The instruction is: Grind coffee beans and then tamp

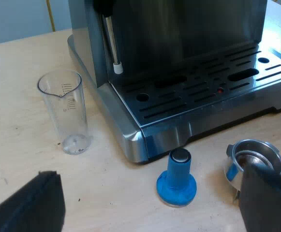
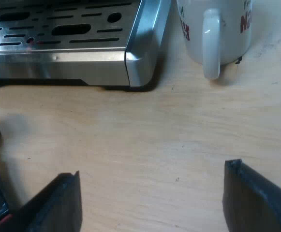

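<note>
Tamper (image 1: pixel 176 180) upright beside metal holder (image 1: pixel 254 151), left fingers (image 1: pixel 34 205) and right fingers (image 2: pixel 58 205) spread

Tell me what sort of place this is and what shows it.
Probably a coffee-making bench: an espresso machine stands on a pale wooden table, with a blue tamper, a metal holder, a measuring glass and a mug around it. Café or home, I cannot tell.

Blue tamper (image 1: pixel 176 179), white red-lettered mug (image 2: pixel 213 29), silver machine (image 1: pixel 179 72).
</note>
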